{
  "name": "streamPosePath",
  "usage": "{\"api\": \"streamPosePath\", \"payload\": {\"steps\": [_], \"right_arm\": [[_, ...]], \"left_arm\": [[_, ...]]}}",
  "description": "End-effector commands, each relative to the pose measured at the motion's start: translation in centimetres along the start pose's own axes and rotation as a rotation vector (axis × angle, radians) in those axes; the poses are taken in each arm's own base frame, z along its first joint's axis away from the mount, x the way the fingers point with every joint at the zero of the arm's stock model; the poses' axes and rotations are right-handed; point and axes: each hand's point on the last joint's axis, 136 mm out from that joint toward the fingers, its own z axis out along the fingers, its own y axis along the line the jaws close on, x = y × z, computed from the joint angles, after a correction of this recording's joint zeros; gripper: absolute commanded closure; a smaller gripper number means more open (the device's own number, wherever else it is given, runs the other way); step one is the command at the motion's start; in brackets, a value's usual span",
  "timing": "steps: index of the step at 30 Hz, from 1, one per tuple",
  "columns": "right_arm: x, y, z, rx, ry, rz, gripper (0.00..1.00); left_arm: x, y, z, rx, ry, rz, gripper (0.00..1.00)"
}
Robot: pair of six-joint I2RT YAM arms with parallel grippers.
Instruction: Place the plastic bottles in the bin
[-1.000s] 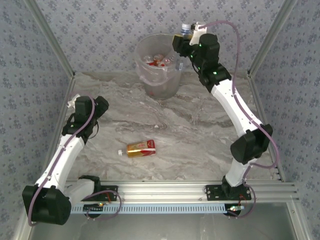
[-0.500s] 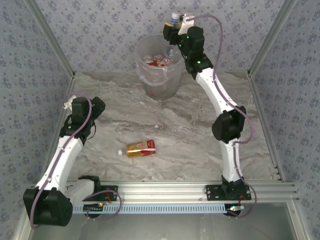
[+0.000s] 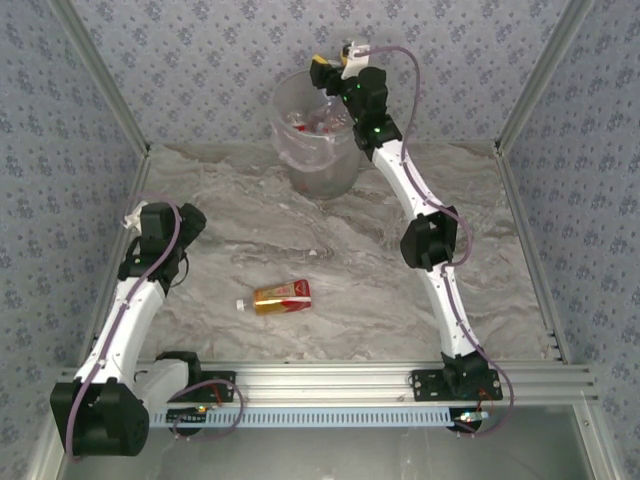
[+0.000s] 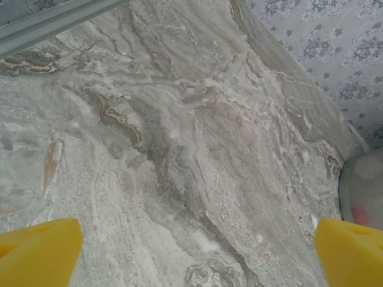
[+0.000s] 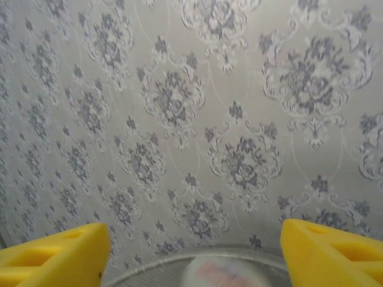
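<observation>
Right gripper (image 5: 192,251) jaws apart, empty, above translucent grey-white bin (image 3: 322,170); bottles (image 3: 312,122) inside.

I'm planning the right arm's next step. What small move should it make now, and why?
Probably draw the right gripper back from over the bin. Its jaws stand open with nothing between them, and a gold-and-red bottle lies on the table, not yet binned.
</observation>
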Motion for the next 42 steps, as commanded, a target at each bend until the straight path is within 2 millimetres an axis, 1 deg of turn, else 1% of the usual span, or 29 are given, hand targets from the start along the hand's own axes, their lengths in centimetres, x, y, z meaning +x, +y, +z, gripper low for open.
{"api": "streamPosePath", "payload": {"steps": [1, 5, 8, 11, 14, 17, 18, 19, 21, 22, 23, 25, 28, 29, 30, 34, 37, 39, 42], "right_arm": [[-2.4, 1.2, -0.3, -0.037, -0.046, -0.019, 0.15], [-2.9, 2.3, -0.8, -0.052, 0.0, -0.079, 0.1], [-3.6, 2.7, -1.4, -0.056, 0.022, -0.09, 0.0], [-4.0, 2.8, -2.0, -0.059, 0.042, -0.094, 0.0], [-4.6, 3.1, -3.0, -0.061, 0.052, -0.104, 0.0], [-5.0, 3.0, -4.2, -0.043, 0.063, -0.121, 0.0], [-5.4, 3.0, -4.7, -0.039, 0.064, -0.128, 0.0], [-5.1, 2.9, -5.2, -0.034, 0.079, -0.133, 0.0], [-5.3, 2.8, -6.4, -0.024, 0.096, -0.142, 0.0], [-5.0, 2.8, -7.0, -0.021, 0.107, -0.145, 0.0], [-5.4, 2.8, -7.7, -0.018, 0.109, -0.147, 0.0], [-5.1, 2.8, -9.0, -0.012, 0.129, -0.145, 0.0], [-5.2, 3.1, -11.2, -0.014, 0.153, -0.145, 0.0], [-4.9, 3.2, -12.0, -0.016, 0.171, -0.146, 0.0], [-5.1, 3.3, -12.8, -0.018, 0.181, -0.144, 0.0], [-4.4, 3.5, -16.3, -0.017, 0.262, -0.147, 0.0], [-3.6, 3.4, -19.1, -0.006, 0.317, -0.149, 0.0], [-3.2, 3.1, -20.8, 0.014, 0.349, -0.142, 0.0], [-1.6, 2.7, -23.4, 0.029, 0.426, -0.135, 0.0]], "left_arm": [[-0.4, -0.9, 0.0, 0.037, 0.005, 0.022, 0.01], [-0.1, -1.6, 0.0, 0.067, 0.027, 0.048, 0.01], [0.1, -2.2, -0.1, 0.096, 0.045, 0.06, 0.0], [0.5, -2.8, -0.2, 0.127, 0.074, 0.07, 0.01], [1.4, -3.3, -0.1, 0.147, 0.124, 0.086, 0.01], [2.7, -3.6, 0.2, 0.158, 0.183, 0.107, 0.01], [3.3, -3.8, 0.2, 0.161, 0.204, 0.124, 0.01], [3.9, -3.9, 0.2, 0.161, 0.221, 0.141, 0.0], [5.1, -4.4, 0.1, 0.159, 0.254, 0.198, 0.01], [5.6, -4.6, 0.0, 0.152, 0.266, 0.225, 0.01], [6.3, -4.7, -0.1, 0.141, 0.28, 0.252, 0.01], [7.4, -4.9, -0.3, 0.135, 0.31, 0.29, 0.01], [9.1, -5.7, -1.0, 0.163, 0.344, 0.367, 0.01], [9.5, -6.1, -1.4, 0.182, 0.35, 0.41, 0.01], [10.1, -6.6, -1.8, 0.204, 0.355, 0.458, 0.01], [12.6, -9.2, -4.3, 0.299, 0.341, 0.713, 0.01], [14.0, -10.3, -5.7, 0.349, 0.316, 0.868, 0.01], [15.0, -11.0, -6.7, 0.404, 0.268, 0.98, 0.0], [16.1, -12.0, -8.1, 0.498, 0.159, 1.138, 0.0]]}}
